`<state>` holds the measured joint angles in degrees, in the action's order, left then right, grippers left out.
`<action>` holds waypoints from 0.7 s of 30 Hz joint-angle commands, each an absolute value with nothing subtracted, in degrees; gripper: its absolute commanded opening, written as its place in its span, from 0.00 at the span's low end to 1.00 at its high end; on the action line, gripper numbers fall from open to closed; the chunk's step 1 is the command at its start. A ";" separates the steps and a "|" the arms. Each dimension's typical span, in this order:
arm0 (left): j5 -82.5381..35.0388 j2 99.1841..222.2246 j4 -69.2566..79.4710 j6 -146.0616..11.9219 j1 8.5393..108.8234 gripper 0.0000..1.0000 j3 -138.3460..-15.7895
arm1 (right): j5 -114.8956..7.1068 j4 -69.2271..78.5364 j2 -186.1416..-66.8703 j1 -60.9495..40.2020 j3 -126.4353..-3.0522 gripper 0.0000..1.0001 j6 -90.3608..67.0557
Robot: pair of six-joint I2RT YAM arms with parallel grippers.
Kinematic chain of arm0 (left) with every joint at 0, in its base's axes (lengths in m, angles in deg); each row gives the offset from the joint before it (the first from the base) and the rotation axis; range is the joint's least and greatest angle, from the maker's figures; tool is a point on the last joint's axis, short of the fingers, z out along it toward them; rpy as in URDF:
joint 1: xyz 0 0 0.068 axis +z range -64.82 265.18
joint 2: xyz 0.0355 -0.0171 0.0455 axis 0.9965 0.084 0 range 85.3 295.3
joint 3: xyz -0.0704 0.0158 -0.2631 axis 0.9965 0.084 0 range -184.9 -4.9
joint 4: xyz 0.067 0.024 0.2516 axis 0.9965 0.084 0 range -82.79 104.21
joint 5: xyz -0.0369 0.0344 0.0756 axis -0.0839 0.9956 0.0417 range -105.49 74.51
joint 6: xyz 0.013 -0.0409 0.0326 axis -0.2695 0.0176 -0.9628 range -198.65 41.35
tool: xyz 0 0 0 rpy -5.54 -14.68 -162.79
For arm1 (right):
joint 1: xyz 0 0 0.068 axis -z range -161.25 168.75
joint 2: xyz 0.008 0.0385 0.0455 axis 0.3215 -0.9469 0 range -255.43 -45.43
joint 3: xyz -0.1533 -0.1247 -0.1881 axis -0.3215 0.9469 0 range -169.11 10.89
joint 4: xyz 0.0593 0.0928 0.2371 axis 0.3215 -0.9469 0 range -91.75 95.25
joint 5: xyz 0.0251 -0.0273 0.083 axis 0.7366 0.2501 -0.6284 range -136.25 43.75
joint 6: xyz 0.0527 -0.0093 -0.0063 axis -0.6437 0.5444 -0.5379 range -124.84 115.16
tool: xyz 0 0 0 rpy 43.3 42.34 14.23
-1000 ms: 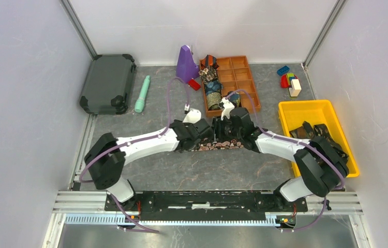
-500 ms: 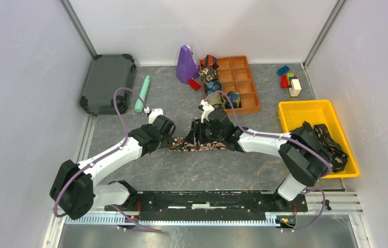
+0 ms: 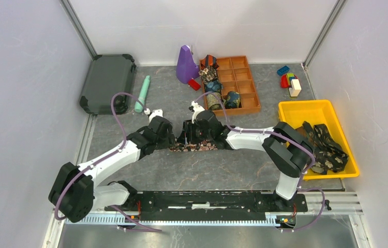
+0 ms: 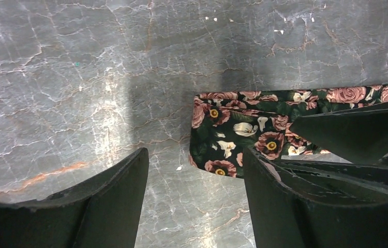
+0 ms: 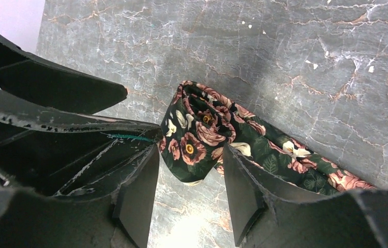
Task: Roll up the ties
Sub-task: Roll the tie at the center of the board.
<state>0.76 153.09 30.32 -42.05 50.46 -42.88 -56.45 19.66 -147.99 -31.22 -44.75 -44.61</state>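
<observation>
The right gripper (image 5: pixel 191 152), jaws apart, is straddling the curled end of the rose-printed fabric tie (image 5: pixel 202 137); the left gripper (image 4: pixel 194 155), likewise apart, is hovering beside it.

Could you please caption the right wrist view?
Open right pincer straddles the rolled end of a floral tie on grey marbled tabletop.

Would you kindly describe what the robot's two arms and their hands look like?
The left arm and right arm are alike: smooth white link shells between chunky black joint housings, each trailed by a thin purple cable looping free. The left hand and right hand each have two matt black, wedge-shaped fingers; the left one's edges are scuffed pale.
</observation>
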 commanded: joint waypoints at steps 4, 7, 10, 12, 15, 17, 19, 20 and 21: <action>-1.92 156.12 24.37 -45.25 50.81 0.73 -41.47 | -55.68 19.81 -149.83 -31.61 -47.36 0.51 -45.32; -2.11 157.21 23.33 -45.08 50.81 0.73 -41.15 | -56.03 19.75 -150.35 -31.61 -47.51 0.49 -45.22; -2.44 157.92 22.97 -44.93 50.75 0.73 -41.09 | -56.29 19.72 -150.89 -31.58 -47.73 0.48 -45.05; -2.61 157.90 22.82 -44.85 50.76 0.73 -41.07 | -56.31 19.64 -151.18 -31.61 -47.72 0.47 -44.89; -2.56 157.58 22.83 -44.88 50.79 0.73 -41.12 | -56.32 19.57 -151.53 -31.61 -47.50 0.45 -44.70; -2.44 157.41 22.93 -44.82 50.77 0.73 -41.15 | -56.28 19.37 -151.85 -31.61 -47.46 0.43 -44.40; -2.61 157.41 23.07 -44.82 50.81 0.73 -41.23 | -55.81 18.90 -152.05 -31.60 -47.56 0.41 -43.87; -2.77 157.32 23.07 -44.90 50.81 0.73 -41.25 | -55.53 18.57 -152.13 -31.65 -47.61 0.41 -43.53; -2.83 157.30 23.11 -45.05 50.80 0.73 -41.21 | -55.14 18.13 -152.14 -31.55 -47.76 0.40 -43.27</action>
